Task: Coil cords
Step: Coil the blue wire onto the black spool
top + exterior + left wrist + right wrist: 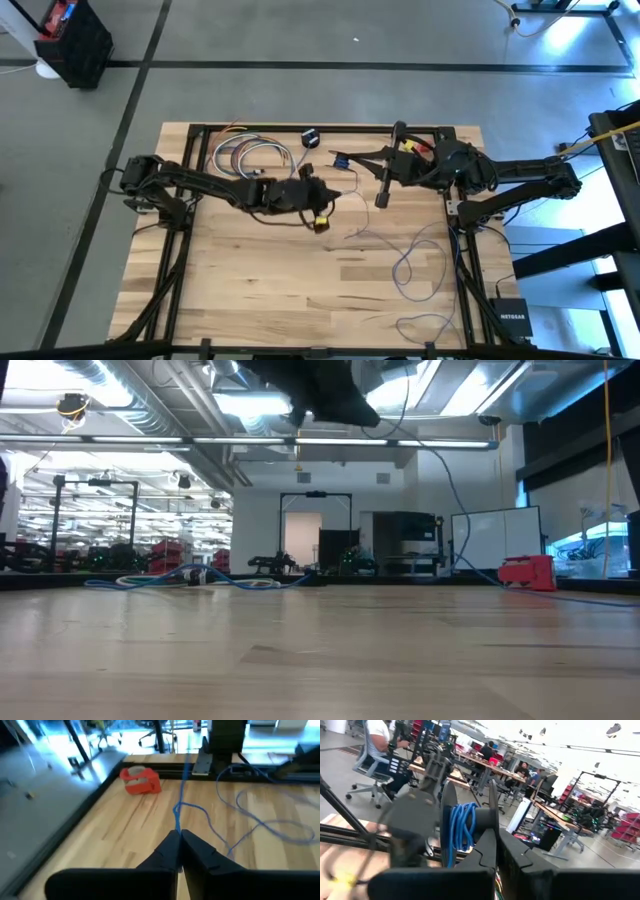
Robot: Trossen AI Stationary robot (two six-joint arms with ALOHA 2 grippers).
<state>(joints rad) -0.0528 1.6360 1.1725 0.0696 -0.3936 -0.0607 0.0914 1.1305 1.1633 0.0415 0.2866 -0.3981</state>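
The wooden table [300,280] carries both dark arms reaching toward its middle. The left gripper [179,840] hangs above the centre of the table, its fingers clenched on the thin bluish cord [182,795], which runs away from the fingertips up toward the right gripper. More of this cord lies in loose loops on the table's right part. The right gripper [495,840] is raised near the far edge, jaws pressed together, holding a spool of blue cable [462,832].
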